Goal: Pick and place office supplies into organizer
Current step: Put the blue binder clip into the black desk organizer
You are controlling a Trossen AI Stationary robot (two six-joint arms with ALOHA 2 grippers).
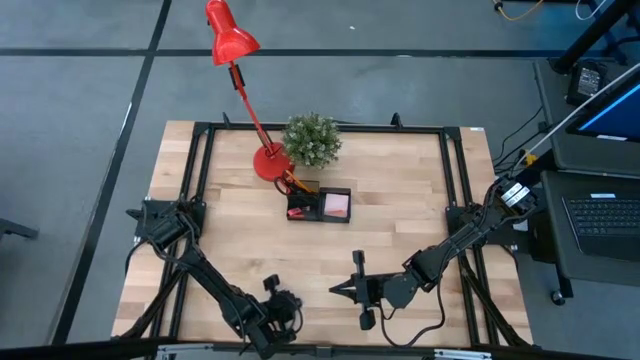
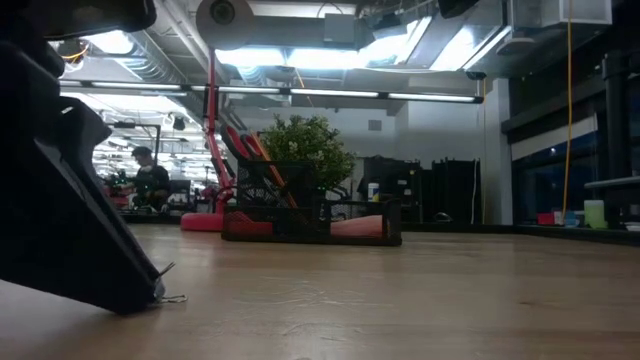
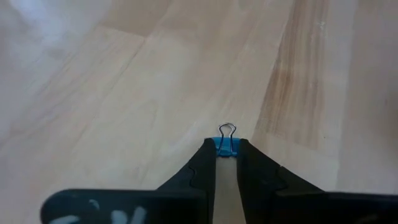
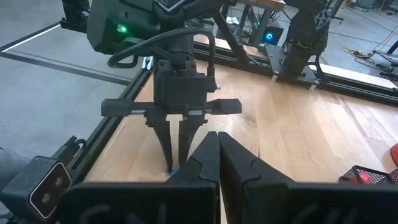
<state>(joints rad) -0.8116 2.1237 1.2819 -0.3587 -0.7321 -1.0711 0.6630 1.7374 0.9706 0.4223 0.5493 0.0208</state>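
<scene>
Blue binder clip (image 3: pixel 226 146) sits pinched between the left gripper (image 3: pixel 227 152) fingertips on the wooden table (image 3: pixel 124 93)

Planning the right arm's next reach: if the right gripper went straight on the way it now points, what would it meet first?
Probably the left gripper, which stands directly ahead, fingers down on the pale wooden table around a small blue binder clip. The right gripper is shut. Depth is unclear.

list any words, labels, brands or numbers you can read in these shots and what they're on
No text can be read anywhere.
Left gripper, closed on a blue binder clip: whitish scrawls on its body, not legible.
Laptop beside the table: keyboard and screen too small to read.
Black organizer, red lamp, plant: no visible lettering.
</scene>
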